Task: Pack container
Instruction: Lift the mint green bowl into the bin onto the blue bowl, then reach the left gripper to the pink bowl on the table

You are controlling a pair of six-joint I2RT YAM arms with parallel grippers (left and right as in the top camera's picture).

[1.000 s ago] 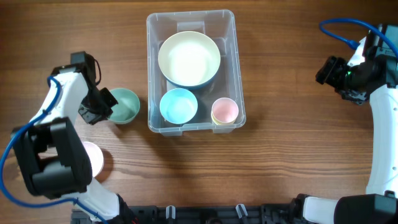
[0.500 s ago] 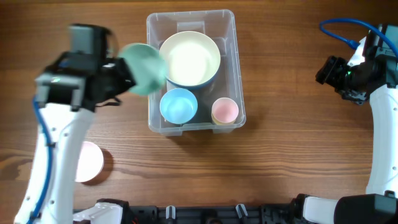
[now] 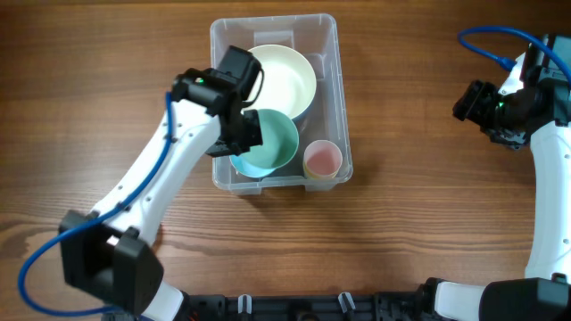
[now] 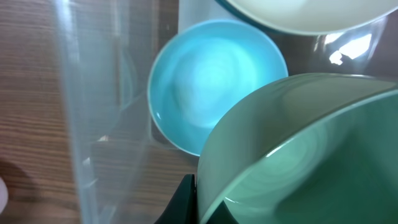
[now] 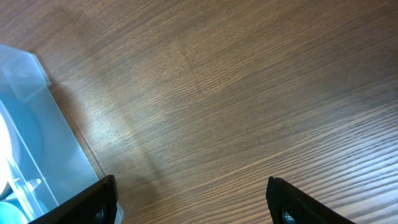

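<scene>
Green bowl (image 3: 275, 143) held over the container (image 3: 332, 53)
The container sits mid-far on the brown wood-grain surface (image 3: 428, 196). Left fingers (image 3: 251, 134) pinch the bowl's rim; right fingers (image 3: 466, 100) are spread, far right.

You were at a robot lab bench, not a lived-in room. Your desk (image 3: 428, 223) was a wood-grain top with 2 white-and-black arms, the left arm (image 3: 169, 169) and the right arm (image 3: 544, 178), a loose blue cable (image 3: 491, 29) looping off the right one, and a black mounting rail (image 3: 294, 308) along the near edge. The goods were plain plastic: a clear container (image 3: 344, 116), a cream bowl (image 3: 285, 76), a mint bowl (image 3: 272, 138) and a pink cup (image 3: 322, 160).
</scene>
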